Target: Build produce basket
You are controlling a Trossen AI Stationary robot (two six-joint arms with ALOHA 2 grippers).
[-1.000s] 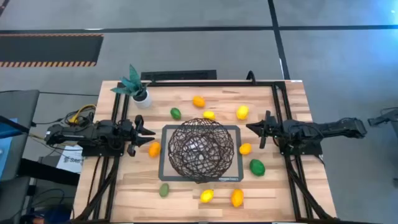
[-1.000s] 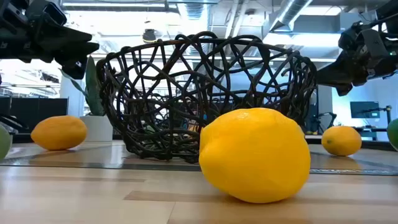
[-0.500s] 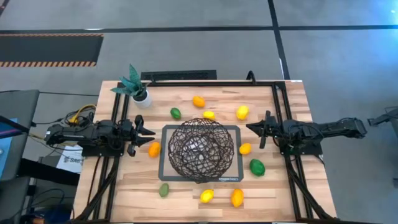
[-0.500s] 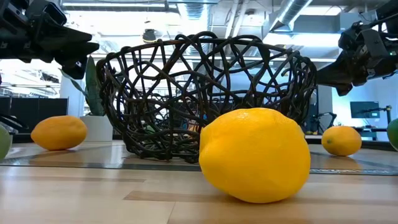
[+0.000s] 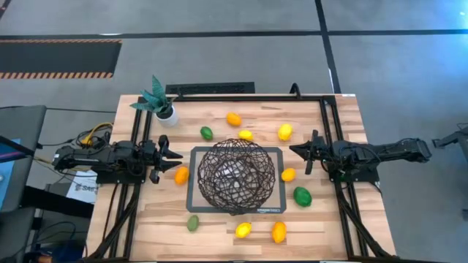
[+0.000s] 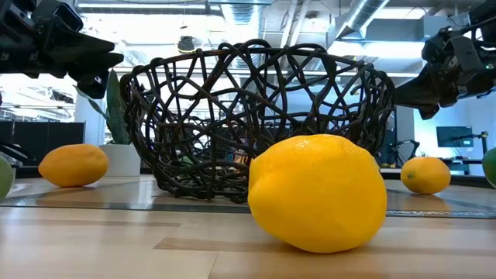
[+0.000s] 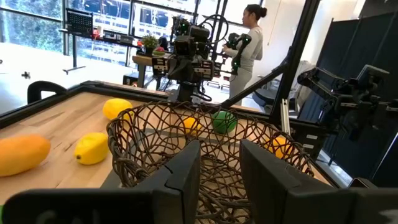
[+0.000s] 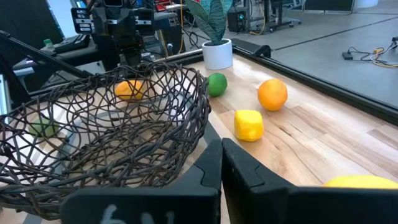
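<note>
dark woven wire, that's the basket (image 5: 235, 175), sitting mid-worktop on a grey-framed mat (image 5: 195, 201), and it looks empty — nothing loaded yet by my read. the produce is scattered all round it: an orange fruit (image 5: 180, 174) just off the mat's left side, a yellow one (image 5: 288, 174) just off its right side, a big green one (image 5: 302, 196) toward the right front, more along the back edge and the front edge.

left gripper (image 5: 174, 154) hovers above the left edge of the worktop, fingers a little apart with a clear slot between them, holding nothing. right gripper (image 5: 297, 150) hangs over the right edge, fingers pressed together, also empty.

the step looks like a first pick. best bet, i'd judge — the left arm drops on that orange fruit right below its tips, opening wider first since the gap looks too narrow for it, then closing across the fruit's short axis so it doesn't roll. lift well over the rim before crossing; that tall weave could snag a finger.

in the way: the plant in a white pot (image 5: 165, 115) at the back left corner, well clear of this pick. a person (image 7: 249, 38) stands in the room beyond the table.
</note>
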